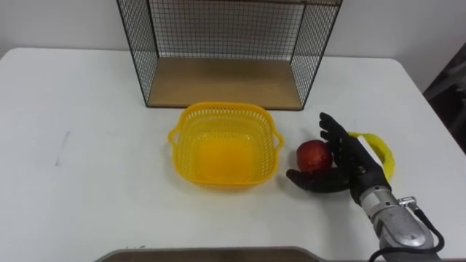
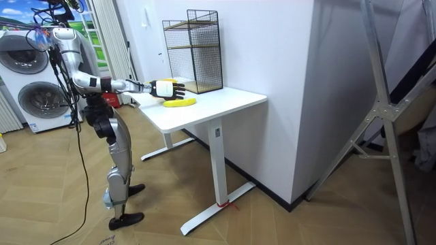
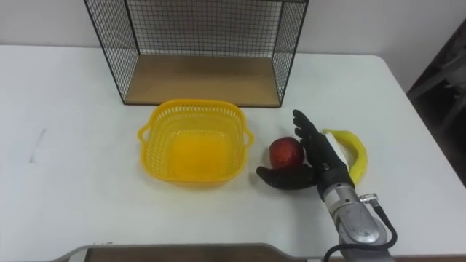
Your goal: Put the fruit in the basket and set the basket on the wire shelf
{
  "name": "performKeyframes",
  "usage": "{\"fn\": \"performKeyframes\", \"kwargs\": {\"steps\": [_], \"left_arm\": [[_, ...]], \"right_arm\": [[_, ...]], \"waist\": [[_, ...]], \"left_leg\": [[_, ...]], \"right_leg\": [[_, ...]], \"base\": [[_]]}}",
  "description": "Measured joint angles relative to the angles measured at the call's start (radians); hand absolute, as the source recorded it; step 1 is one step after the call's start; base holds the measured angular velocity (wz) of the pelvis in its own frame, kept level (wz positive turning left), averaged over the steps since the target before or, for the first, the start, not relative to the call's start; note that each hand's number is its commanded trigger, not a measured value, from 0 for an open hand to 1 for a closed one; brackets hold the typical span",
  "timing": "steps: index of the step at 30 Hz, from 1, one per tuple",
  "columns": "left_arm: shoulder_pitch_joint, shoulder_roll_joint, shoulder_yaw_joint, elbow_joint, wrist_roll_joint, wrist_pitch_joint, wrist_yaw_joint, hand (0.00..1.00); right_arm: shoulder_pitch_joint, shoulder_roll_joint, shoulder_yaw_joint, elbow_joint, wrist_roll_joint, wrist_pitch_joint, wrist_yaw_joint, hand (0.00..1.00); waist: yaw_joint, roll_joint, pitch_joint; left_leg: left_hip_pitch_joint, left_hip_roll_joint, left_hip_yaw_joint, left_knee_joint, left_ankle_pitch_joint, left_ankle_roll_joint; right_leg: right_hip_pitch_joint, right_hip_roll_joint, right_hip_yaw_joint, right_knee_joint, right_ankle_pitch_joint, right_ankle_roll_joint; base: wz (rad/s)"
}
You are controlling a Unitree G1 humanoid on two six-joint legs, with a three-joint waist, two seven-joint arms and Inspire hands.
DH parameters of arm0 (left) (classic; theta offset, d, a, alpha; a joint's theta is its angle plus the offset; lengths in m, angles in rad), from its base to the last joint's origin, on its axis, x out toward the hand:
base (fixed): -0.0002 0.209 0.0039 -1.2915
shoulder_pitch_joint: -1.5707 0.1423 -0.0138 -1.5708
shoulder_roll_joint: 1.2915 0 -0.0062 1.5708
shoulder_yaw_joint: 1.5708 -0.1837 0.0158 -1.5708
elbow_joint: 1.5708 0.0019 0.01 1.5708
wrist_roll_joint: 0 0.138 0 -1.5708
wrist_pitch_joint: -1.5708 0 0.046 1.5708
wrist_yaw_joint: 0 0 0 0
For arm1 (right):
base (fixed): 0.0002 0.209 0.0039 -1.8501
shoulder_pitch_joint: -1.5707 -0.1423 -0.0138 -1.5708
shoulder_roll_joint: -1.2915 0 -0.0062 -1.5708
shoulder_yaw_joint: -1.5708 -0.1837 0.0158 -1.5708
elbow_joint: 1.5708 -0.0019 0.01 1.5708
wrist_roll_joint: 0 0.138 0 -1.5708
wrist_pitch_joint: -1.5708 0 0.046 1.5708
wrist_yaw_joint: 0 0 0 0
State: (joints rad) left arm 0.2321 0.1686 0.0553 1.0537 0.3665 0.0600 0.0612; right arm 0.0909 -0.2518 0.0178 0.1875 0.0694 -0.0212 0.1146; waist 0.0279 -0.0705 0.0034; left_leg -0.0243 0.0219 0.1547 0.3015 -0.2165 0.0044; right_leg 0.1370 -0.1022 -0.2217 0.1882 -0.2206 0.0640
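The robot stands at one long side of a white worktop [image 1: 87, 167] with its right arm stretched out over it. The right robot hand [image 1: 346, 164] rests low on the surface at the robot's right. It is wide open, with the fingers straight and pointing away from the robot and the thumb spread out to the robot's left. A red apple [image 1: 312, 154] sits on the worktop in the crook between that thumb and the fingers. The fingers run along the apple's right side and the thumb lies across its near side. Nothing is curled round the fruit, and whether the hand actually touches it cannot be told. A yellow banana [image 1: 378, 149] lies just beyond the back of the hand, on its right, curving along the worktop with part of it hidden behind the fingers. To the left of the apple, close beside it but apart, stands a yellow plastic basket [image 1: 226, 109] with latticed walls and a small handle on each side. Both fruits lie outside it. Behind the basket, further from the robot, stands the black wire shelf [image 1: 142, 44], its open front facing the robot and its wooden board [image 1: 226, 80] resting on the worktop near the basket's far rim.
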Motion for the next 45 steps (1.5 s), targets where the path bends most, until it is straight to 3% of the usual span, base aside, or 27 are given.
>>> {"fn": "performKeyframes", "kwargs": {"steps": [8, 9, 10, 11, 12, 17, 25, 43, 45], "left_arm": [[-0.001, 0.001, 0.0, 0.0, 0.0, 0.0, -0.004, 0.0], [-0.001, 0.001, 0.0, 0.0, 0.0, 0.0, -0.004, 0.0], [0.001, 0.001, 0.0, 0.0, 0.0, 0.0, -0.004, 0.0], [0.003, 0.001, 0.0, -0.001, 0.0, 0.001, -0.004, 0.0], [0.002, 0.001, 0.0, -0.003, 0.0, 0.002, -0.004, 0.0], [0.009, 0.002, 0.001, -0.004, 0.001, 0.008, -0.004, 0.0], [0.014, 0.003, 0.001, -0.005, 0.001, 0.025, -0.003, 0.0], [0.015, -0.002, 0.0, -0.033, 0.0, 0.02, 0.002, 0.0], [0.012, -0.004, 0.0, -0.033, -0.001, 0.019, 0.002, 0.0]], "right_arm": [[0.008, 0.0, 0.0, 0.023, -0.032, -0.002, 0.002, 0.0], [0.008, 0.0, 0.0, 0.024, -0.034, -0.002, 0.002, 0.39], [0.008, 0.0, 0.002, 0.024, -0.051, -0.002, 0.001, 0.53], [0.008, 0.0, 0.005, 0.024, -0.07, -0.002, -0.001, 0.8], [0.008, 0.0, 0.007, 0.024, -0.083, -0.002, -0.002, 1.0], [0.006, 0.0, -0.005, 0.024, -0.215, -0.003, -0.015, 1.0], [0.005, -0.001, -0.019, 0.024, -0.271, -0.001, -0.042, 1.0], [0.008, 0.001, -0.013, 0.003, -0.193, 0.006, -0.047, 1.0], [0.007, 0.001, -0.014, -0.035, -0.193, 0.006, -0.047, 1.0]], "waist": [[0.003, -0.013, -0.0045], [0.004, -0.014, -0.0051], [0.005, -0.014, -0.0053], [0.005, -0.012, -0.004], [0.005, -0.012, -0.004], [0.005, -0.009, -0.0061], [0.004, -0.007, -0.0084], [0.003, -0.001, -0.0043], [0.004, 0.004, -0.0007]], "left_leg": [[0.001, 0.0, 0.0, 0.0, 0.0, 0.0], [0.001, 0.0, 0.0, 0.001, 0.0, 0.0], [0.001, 0.0, 0.0, 0.001, 0.0, 0.0], [0.001, 0.0, 0.0, 0.001, 0.0, 0.0], [0.001, 0.0, 0.0, 0.001, 0.0, 0.0], [0.0, 0.0, -0.004, 0.002, -0.003, 0.002], [0.002, 0.0, -0.004, 0.002, -0.003, 0.002], [0.001, -0.001, -0.003, 0.004, -0.003, 0.003], [-0.001, 0.0, -0.001, 0.004, -0.003, 0.003]], "right_leg": [[0.0, 0.0, -0.001, 0.0, 0.0, 0.0], [0.0, 0.0, -0.001, 0.0, 0.0, 0.0], [0.0, 0.0, 0.0, 0.0, 0.0, 0.0], [0.0, 0.0, -0.001, 0.0, 0.0, 0.0], [0.001, 0.0, -0.001, 0.0, 0.0, 0.0], [0.006, 0.0, -0.004, 0.0, 0.001, 0.001], [0.009, 0.0, -0.005, 0.0, 0.002, 0.001], [0.008, 0.0, -0.001, 0.001, 0.002, 0.001], [0.004, 0.0, 0.002, 0.002, 0.002, 0.0]], "base": [[0.0], [0.0], [0.0], [0.0], [0.0], [0.01], [0.0], [0.0], [-0.04]]}}
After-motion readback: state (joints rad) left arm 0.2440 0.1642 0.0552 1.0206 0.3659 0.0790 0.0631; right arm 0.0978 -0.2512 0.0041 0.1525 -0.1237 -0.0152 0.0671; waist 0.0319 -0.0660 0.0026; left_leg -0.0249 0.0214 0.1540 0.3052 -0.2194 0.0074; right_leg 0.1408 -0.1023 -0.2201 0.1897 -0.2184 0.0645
